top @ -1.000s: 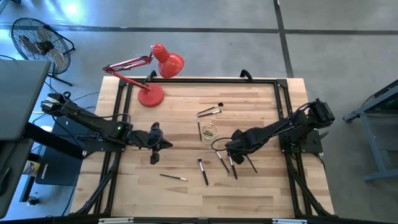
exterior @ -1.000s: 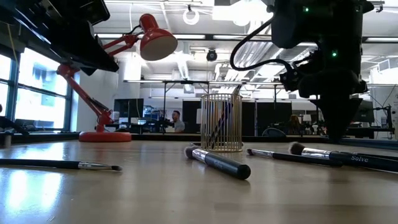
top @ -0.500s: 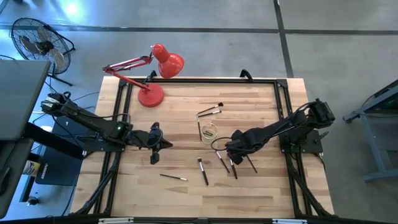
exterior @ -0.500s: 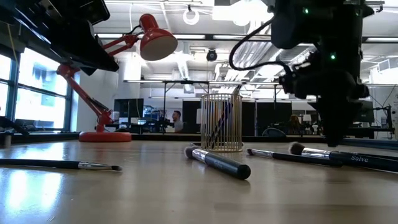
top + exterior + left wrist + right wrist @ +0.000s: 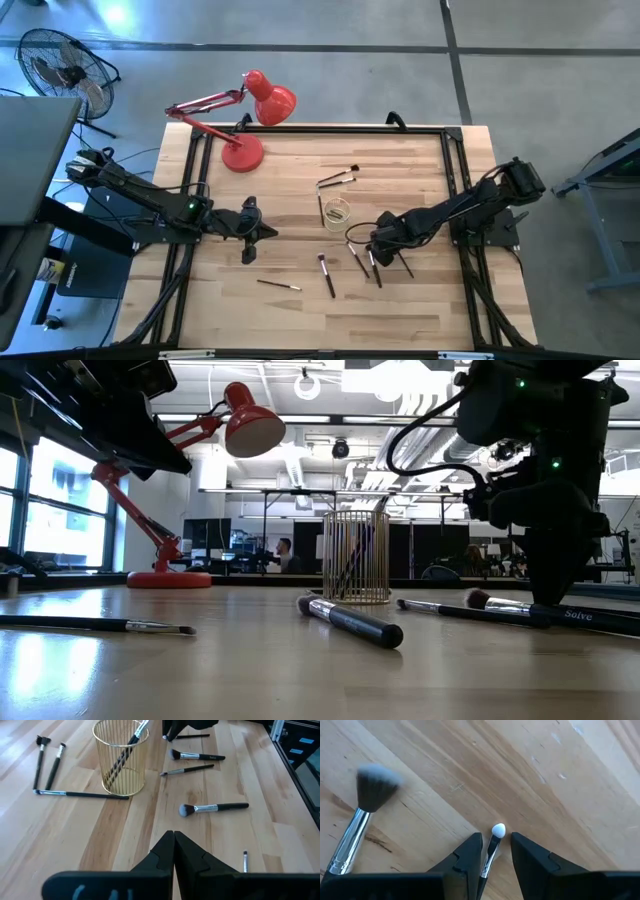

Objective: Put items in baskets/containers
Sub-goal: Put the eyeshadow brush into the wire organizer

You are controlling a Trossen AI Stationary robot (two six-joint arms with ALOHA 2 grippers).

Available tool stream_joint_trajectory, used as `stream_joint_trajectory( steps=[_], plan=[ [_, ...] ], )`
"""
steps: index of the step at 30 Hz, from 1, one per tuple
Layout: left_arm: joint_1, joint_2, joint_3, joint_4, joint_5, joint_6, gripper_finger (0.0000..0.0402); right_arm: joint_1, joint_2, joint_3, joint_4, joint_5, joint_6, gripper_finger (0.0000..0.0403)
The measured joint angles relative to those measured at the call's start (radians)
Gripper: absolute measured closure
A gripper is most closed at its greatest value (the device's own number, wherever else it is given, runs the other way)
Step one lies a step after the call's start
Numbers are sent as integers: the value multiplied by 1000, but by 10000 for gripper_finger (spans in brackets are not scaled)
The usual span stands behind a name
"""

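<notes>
Right end effector (image 5: 492, 851) straddles a white-tipped brush (image 5: 496, 833) on the counter (image 5: 445, 780), fingers spread, not yet pinching; picking step; next: press together, carry to cup (image 5: 338, 211).

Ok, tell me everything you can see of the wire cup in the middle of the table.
The wire cup is a round holder of thin gold-coloured vertical wires with a ring at the rim, not glass. It stands upright on the wooden table near the middle, open top up. At least one dark-handled brush leans inside it, tip above the rim. A long thin brush lies at its base. Neither gripper touches it.
</notes>
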Motion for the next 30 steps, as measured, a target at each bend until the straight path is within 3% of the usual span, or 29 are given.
stream_joint_trajectory(
  steps=[10,30],
  plan=[
    [0,0,0,5,-7,-1,401,-5,-13,2,27,79,16,300],
    [0,0,0,6,-6,-5,401,-6,-16,5,-4,-62,11,335]
  ],
)
